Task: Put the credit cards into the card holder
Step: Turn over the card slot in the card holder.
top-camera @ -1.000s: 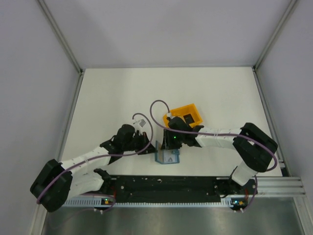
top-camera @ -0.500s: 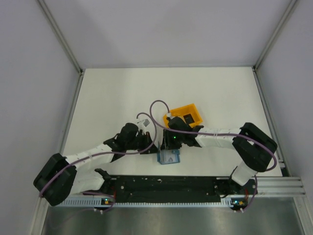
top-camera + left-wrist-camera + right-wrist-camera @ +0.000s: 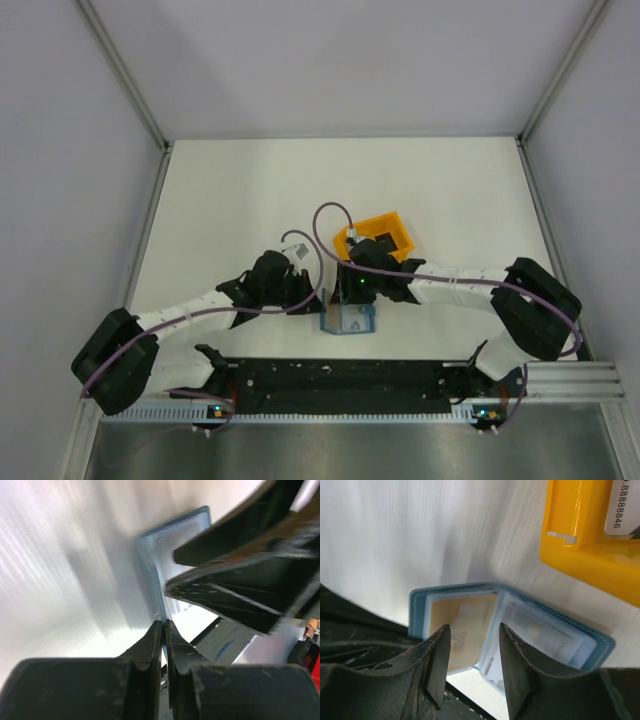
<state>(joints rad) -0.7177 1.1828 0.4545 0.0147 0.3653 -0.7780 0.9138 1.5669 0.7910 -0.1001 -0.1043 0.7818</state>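
The teal-blue card holder (image 3: pixel 347 320) lies open near the table's front edge. In the right wrist view a yellowish card (image 3: pixel 462 622) sits in its left pocket and a pale card (image 3: pixel 540 636) in its right pocket. My left gripper (image 3: pixel 313 305) is shut on the holder's left edge, which shows thin between the fingers in the left wrist view (image 3: pixel 159 580). My right gripper (image 3: pixel 355 293) is open and empty, its jaws just above the open holder (image 3: pixel 420 605). Another card (image 3: pixel 622 505) with printed digits lies in the orange tray (image 3: pixel 585 555).
The orange tray (image 3: pixel 398 228) stands just behind the holder, close to my right wrist. The black rail (image 3: pixel 340 375) of the arm bases runs right in front of the holder. White walls enclose the table on three sides.
The holder stood half-folded on edge and now lies flatter and open. My left gripper has moved right against its left edge. My right gripper has shifted slightly right.
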